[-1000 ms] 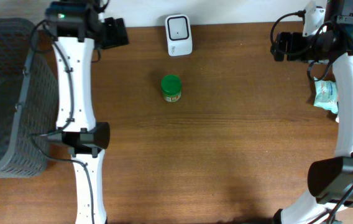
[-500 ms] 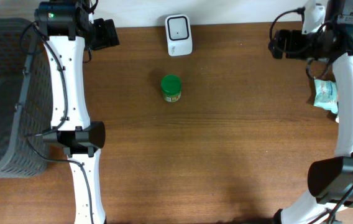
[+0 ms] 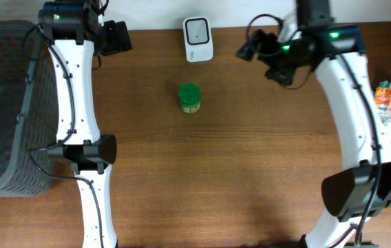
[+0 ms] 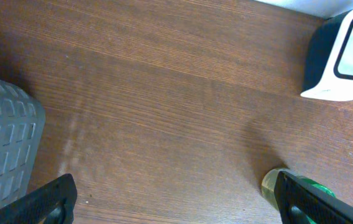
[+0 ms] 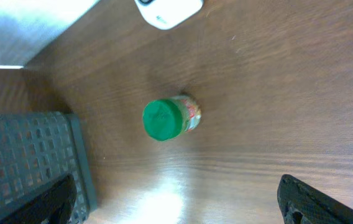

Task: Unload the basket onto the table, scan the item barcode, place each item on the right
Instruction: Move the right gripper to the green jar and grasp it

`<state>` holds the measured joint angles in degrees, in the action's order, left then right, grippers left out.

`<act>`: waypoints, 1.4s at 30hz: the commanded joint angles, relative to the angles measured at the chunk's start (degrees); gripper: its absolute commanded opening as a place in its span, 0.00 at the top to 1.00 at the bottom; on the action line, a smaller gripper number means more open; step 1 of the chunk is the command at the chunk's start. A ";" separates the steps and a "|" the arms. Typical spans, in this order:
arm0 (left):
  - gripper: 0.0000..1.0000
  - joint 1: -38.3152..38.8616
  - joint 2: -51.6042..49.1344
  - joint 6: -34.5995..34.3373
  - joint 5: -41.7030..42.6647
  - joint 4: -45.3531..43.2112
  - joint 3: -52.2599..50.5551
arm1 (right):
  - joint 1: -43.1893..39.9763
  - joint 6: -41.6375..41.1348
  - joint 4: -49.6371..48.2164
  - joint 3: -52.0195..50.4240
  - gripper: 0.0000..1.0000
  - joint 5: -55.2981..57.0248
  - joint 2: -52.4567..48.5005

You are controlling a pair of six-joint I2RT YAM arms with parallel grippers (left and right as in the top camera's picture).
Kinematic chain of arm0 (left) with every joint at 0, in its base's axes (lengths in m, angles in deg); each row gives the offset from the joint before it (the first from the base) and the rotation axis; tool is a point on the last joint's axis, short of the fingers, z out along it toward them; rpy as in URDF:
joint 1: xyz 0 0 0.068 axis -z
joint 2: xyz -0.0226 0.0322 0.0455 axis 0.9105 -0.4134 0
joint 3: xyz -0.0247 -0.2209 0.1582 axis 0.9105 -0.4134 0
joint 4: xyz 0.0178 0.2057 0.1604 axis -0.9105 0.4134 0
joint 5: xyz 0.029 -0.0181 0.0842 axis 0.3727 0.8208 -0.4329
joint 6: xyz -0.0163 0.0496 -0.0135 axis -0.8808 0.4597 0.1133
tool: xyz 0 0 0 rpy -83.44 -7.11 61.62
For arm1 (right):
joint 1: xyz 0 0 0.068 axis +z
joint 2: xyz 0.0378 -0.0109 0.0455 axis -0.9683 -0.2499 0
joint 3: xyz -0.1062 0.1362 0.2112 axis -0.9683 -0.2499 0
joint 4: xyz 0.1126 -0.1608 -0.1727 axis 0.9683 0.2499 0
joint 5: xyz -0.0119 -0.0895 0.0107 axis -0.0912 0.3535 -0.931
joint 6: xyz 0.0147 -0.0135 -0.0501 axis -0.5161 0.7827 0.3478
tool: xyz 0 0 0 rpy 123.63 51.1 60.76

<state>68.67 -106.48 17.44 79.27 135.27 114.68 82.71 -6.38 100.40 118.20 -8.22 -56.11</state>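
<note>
near the scanner, a green-lidded jar stands; left pincer and right pincer gape wide, empty.

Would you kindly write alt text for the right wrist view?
A green-lidded jar stands upright on a brown wooden table, seen from above. A white scanner sits at the top edge and a grey basket at lower left.
</note>
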 commanded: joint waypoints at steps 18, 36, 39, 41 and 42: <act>0.01 0.13 0.37 0.90 -0.63 0.09 -0.17 | 19.85 -5.92 -14.05 0.09 0.01 21.51 -13.03; 0.01 0.11 0.37 0.90 -0.63 0.09 -0.17 | 26.23 1.29 -20.11 0.04 0.01 36.70 -23.26; 0.01 0.11 0.37 0.90 -0.63 0.09 -0.17 | 26.62 0.35 -20.26 0.04 0.01 36.70 -25.29; 0.01 0.11 0.37 0.92 -0.63 0.07 -0.17 | 26.49 0.02 -20.11 0.02 0.04 37.07 -25.94; 0.01 0.11 0.37 0.90 -0.63 0.07 -0.17 | 26.49 0.04 -20.06 0.02 0.09 37.16 -25.94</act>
<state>68.67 -106.45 17.44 79.27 135.29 114.68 108.81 -5.74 80.31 118.16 27.27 -81.23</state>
